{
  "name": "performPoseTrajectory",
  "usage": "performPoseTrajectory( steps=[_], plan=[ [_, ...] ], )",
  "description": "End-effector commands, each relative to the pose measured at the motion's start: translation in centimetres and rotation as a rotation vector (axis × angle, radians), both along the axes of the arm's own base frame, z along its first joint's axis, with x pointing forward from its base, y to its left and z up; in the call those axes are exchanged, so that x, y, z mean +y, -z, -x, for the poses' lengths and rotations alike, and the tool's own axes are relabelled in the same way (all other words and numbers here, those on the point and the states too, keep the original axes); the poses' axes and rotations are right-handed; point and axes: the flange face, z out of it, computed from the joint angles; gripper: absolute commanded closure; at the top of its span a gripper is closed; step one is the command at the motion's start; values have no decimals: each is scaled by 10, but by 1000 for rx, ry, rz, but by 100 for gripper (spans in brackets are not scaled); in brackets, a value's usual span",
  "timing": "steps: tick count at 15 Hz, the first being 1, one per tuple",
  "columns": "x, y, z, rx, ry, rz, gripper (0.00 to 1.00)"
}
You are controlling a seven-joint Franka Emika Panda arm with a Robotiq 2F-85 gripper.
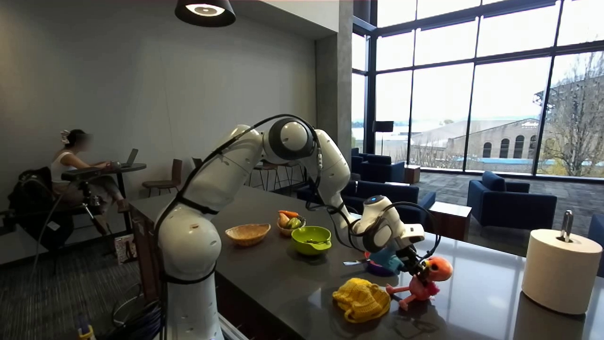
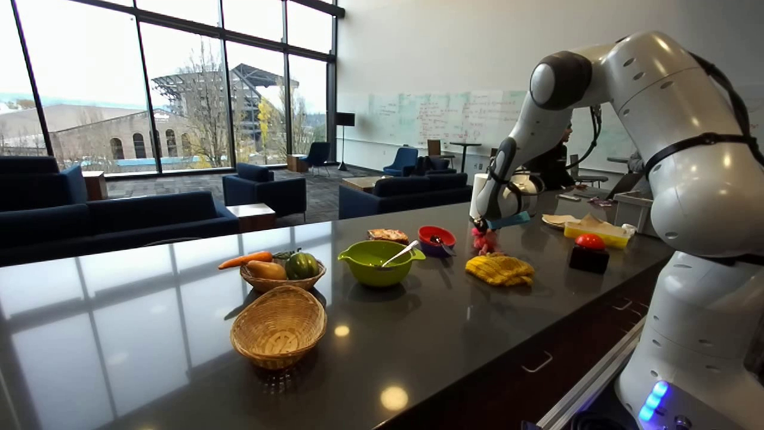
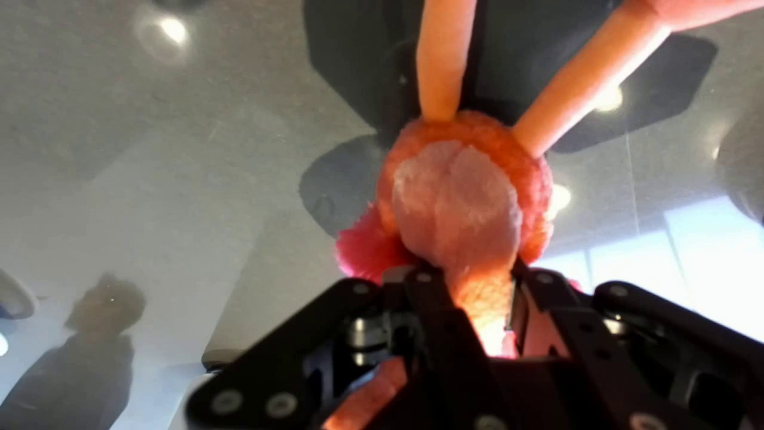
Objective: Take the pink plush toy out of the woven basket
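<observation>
I have the gripper (image 1: 421,270) pinching the pink plush toy (image 1: 419,290) by its neck, a jaw pressed to each side, with the toy out over the counter (image 1: 490,297), well apart from the woven basket (image 1: 245,238); whether its feet touch the surface I can't tell. Taking the toy as my clock's centre in an exterior view, the yellow knit (image 1: 362,302) lies between eight and nine, right by the feet, so that side is tight. At three stands the paper-towel roll (image 1: 559,278), with a generous stretch of counter in between. The far edge passes at one, the near edge at eight, beyond the knit. The green bowl (image 1: 306,246) is out at ten, the basket farther off, between nine and ten. In an exterior view, the purple bowl (image 2: 431,248) with a red inside sits near the toy at nine. In the wrist view, the toy's body is round and fuzzy, with a smoother pale patch, a bright pink tuft at eight and slim legs running to twelve and past one. The knit is crumpled and coarse-stitched, the basket an oval of wicker, the green bowl glossy and lipped, a pale spoon (image 2: 399,255) leaning in it. The counter is dark and polished, mirroring the windows (image 1: 441,89).
</observation>
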Motion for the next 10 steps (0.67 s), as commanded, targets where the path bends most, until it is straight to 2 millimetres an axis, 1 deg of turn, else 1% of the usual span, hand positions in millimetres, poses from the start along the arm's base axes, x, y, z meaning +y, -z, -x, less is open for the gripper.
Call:
performPoseTrajectory(
  steps=[1,3,4,5,6,7,9,10],
  plan=[
    [-6,3,-2,-10,2,21,94],
    [-7,1,-3,-11,4,21,94],
    [-7,0,-3,-13,4,21,84],
    [-8,0,-3,-12,6,21,50],
    [-8,-1,-3,-12,9,21,50],
    [-8,-2,-3,-15,9,22,45],
    [-6,-6,0,-14,9,19,35],
    [-5,-8,1,-15,7,17,27]
  ],
)
